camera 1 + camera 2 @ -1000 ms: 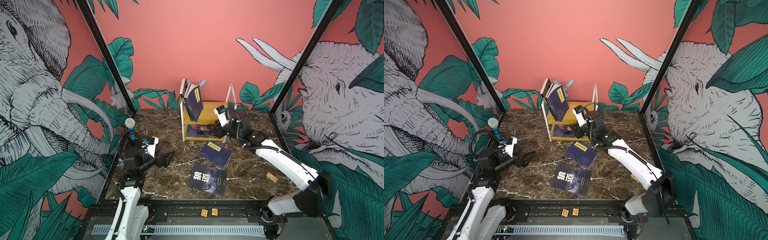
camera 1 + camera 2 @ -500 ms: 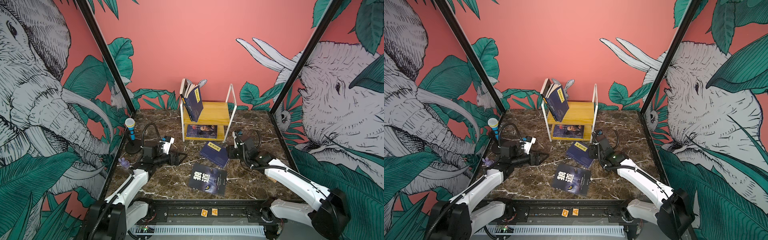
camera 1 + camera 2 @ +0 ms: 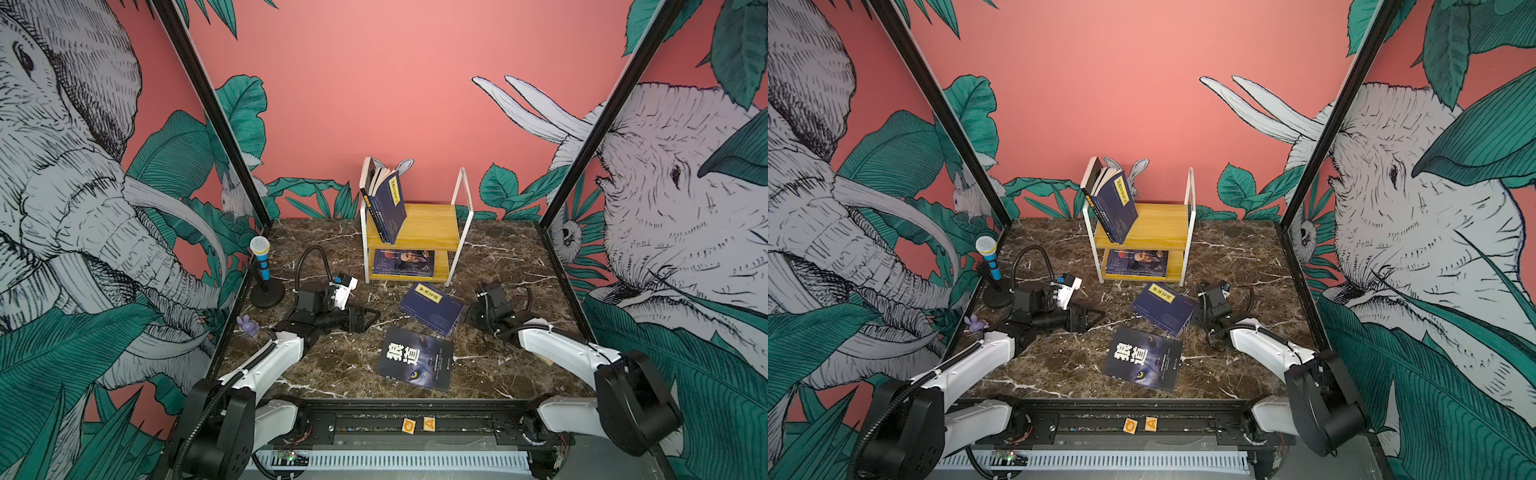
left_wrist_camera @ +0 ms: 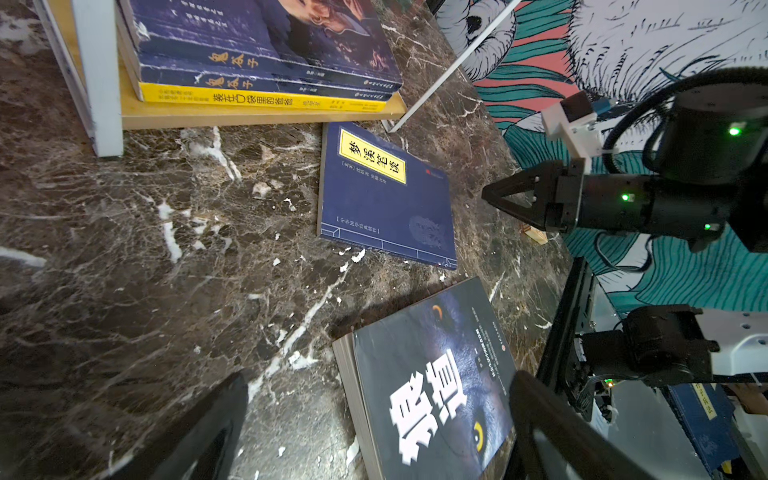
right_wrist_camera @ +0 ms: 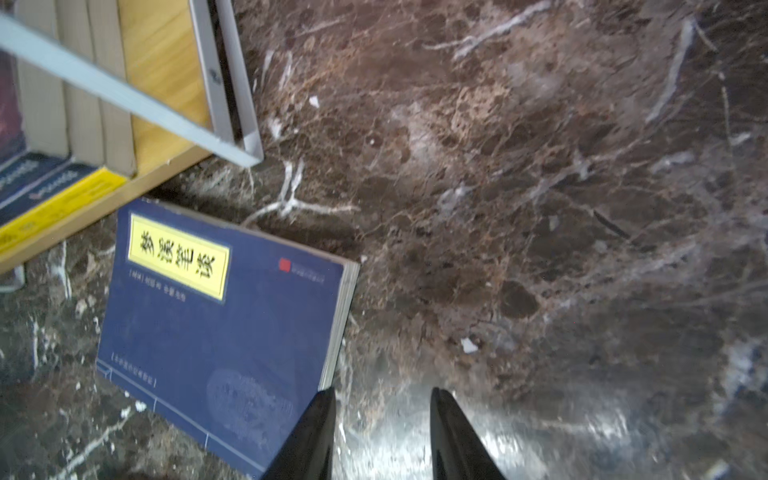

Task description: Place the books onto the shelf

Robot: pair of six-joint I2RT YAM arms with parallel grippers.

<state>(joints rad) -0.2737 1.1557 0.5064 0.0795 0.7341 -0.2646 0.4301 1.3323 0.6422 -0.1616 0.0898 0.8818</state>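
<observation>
Left tool (image 3: 371,319) wide open, empty, front-left of the shelf (image 3: 434,224), navy books (image 3: 395,208) leaning on its top tier, purple books (image 3: 405,262) flat on its lower tier, lone navy book (image 3: 432,308) and black book (image 3: 415,360) on the surface (image 3: 332,245) before it, right tool (image 5: 382,394) parted, empty, front-right of it.

The navy book (image 4: 382,199) lying flat on the bench (image 4: 145,249) carries a yellow label reading 梦溪笔谈; the smaller print under it is too fine to read. The black book (image 4: 428,395) shows 狼道 in large white characters. On the lower board of the shelf (image 4: 257,117), the two purple books (image 4: 249,50) each read 鬼谷子 on the spine. The yellow book (image 4: 257,99) beneath them reads 装在口袋里的爸爸. Two small wooden blocks (image 3: 408,426) on the front rail (image 3: 353,424) show G and A.
</observation>
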